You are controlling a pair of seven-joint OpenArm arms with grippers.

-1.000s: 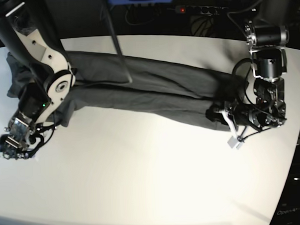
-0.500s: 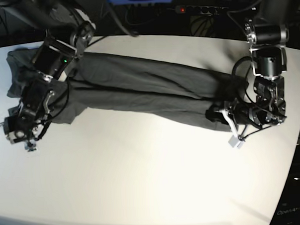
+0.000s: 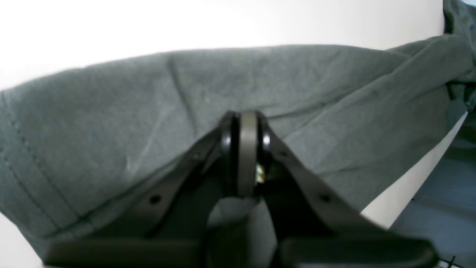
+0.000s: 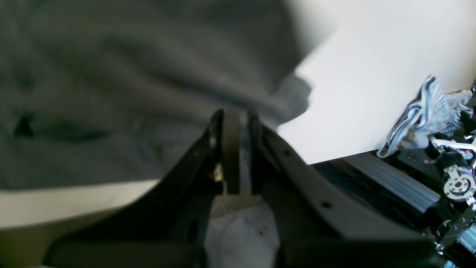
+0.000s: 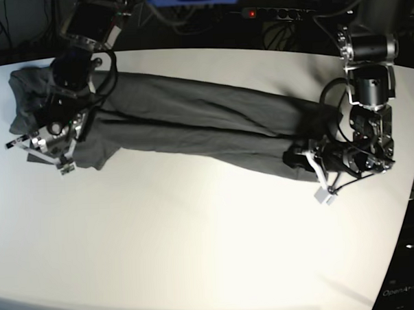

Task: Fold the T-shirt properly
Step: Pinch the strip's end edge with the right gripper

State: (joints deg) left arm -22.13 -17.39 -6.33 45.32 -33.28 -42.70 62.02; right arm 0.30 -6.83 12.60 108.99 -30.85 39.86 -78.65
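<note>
The T-shirt (image 5: 192,121) lies as a long dark grey band running from the far left to the right of the white table (image 5: 197,238). My left gripper (image 5: 295,158) sits low at the band's right end. In the left wrist view its fingers (image 3: 243,117) are pressed together on the T-shirt (image 3: 316,85), and creases run out from the tips. My right gripper (image 5: 45,143) holds the bunched left end. The right wrist view is blurred. There the right gripper (image 4: 238,115) is shut on the T-shirt's cloth.
A power strip (image 5: 276,13) with a red light and loose cables lie behind the table's back edge. The table's right edge curves close past my left arm (image 5: 370,86). A small white tag (image 5: 324,196) dangles below that arm's wrist.
My right arm has swung up and back from the bare table at the front left until it is over the shirt's left end. The left arm has stayed put, but the shirt's left end has shifted with the right gripper.
</note>
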